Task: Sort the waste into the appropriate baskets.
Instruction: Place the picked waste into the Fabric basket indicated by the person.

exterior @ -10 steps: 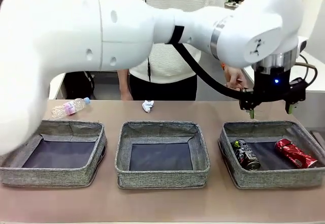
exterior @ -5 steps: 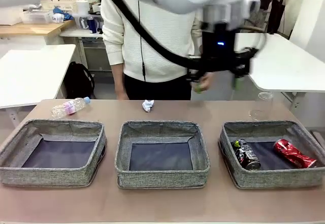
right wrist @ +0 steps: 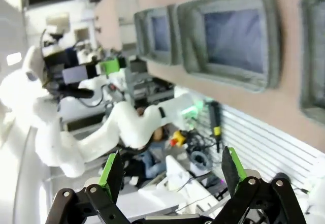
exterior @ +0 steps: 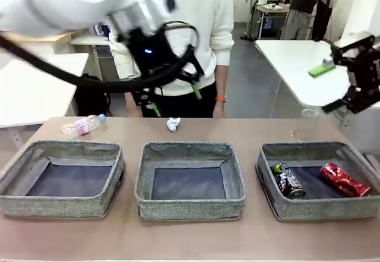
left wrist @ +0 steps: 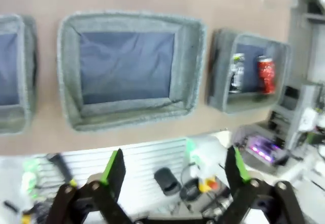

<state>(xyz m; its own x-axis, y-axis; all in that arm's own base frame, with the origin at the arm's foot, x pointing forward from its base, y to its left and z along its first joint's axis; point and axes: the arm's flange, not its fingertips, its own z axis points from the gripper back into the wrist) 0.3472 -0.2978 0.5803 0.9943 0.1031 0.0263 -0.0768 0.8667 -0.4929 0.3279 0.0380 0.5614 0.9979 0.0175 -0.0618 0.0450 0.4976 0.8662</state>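
Robot arms move over a waste-sorting table. No brand can be read. The clear bottle (exterior: 82,125) carries a pink label and a blue cap, its print too small to make out, and the markings on the two cans are just as unreadable.

Three grey woven baskets stand in a row on the tan table (exterior: 249,238). The middle basket (exterior: 190,205) shows its dark flat bottom, as does the left basket (exterior: 59,205) beside it. The right basket (exterior: 320,210), on the middle basket's other side, holds the dark can (exterior: 289,180) and the red crushed can (exterior: 344,179), lying apart.

The one bottle lies on its side beyond and left of the middle basket. One white paper wad (exterior: 173,123) sits just beyond its far wall, and one clear plastic (exterior: 303,125) cup rests beyond and to its right.

The left gripper (left wrist: 173,165), fingers spread wide and gripping nothing, hangs high over the middle basket's far side, before a person (exterior: 208,12) in a white sweater. The right gripper (right wrist: 171,167), fingers likewise parted with nothing between them, is raised well right of the middle basket. White tables (exterior: 297,60) fill the room behind.
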